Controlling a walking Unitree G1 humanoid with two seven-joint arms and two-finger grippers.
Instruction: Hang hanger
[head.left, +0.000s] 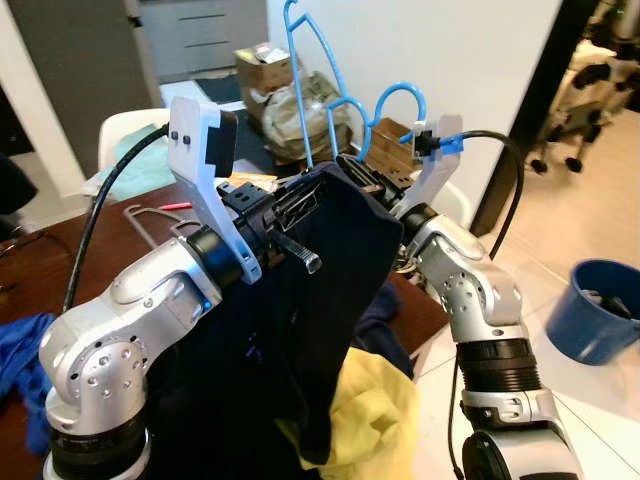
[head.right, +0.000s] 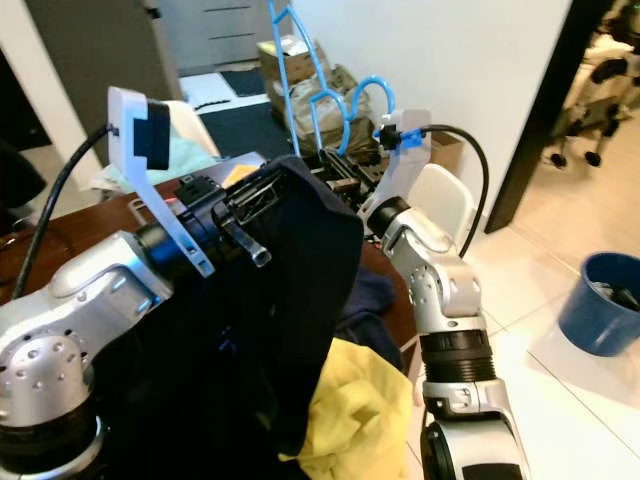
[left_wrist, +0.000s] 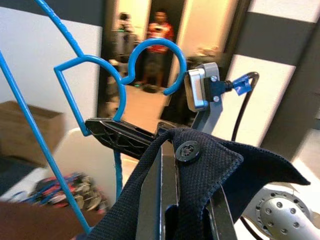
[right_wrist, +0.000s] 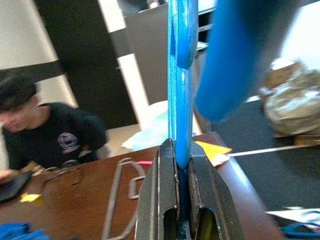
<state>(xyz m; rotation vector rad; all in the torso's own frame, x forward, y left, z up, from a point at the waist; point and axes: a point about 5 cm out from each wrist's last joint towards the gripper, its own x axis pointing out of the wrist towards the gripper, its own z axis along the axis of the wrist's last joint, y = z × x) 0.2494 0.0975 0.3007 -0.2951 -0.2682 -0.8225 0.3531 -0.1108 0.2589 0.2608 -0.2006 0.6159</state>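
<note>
Above the surface (head.left: 60, 260), the right gripper (right_wrist: 183, 165) is clamping the blue hanger (head.left: 330, 90) while the left gripper (left_wrist: 187, 170) is pinching the dark garment (head.left: 340, 290) beside it. Risk: the thin wire could be twisting in that grip, letting the fabric slide off.

A bright blue wire hanger (head.left: 330, 90), a dark navy woven garment (head.left: 330, 300), a yellow cloth (head.left: 375, 415), black fingers (left_wrist: 155, 200), a reddish-brown wooden bench (right_wrist: 75, 200), a round blue bucket (head.left: 595, 310).

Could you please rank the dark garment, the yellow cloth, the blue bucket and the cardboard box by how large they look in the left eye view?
1. dark garment, largest, though nearest the camera
2. yellow cloth
3. blue bucket
4. cardboard box, smallest, though farthest away, so its true size is unsure
</note>
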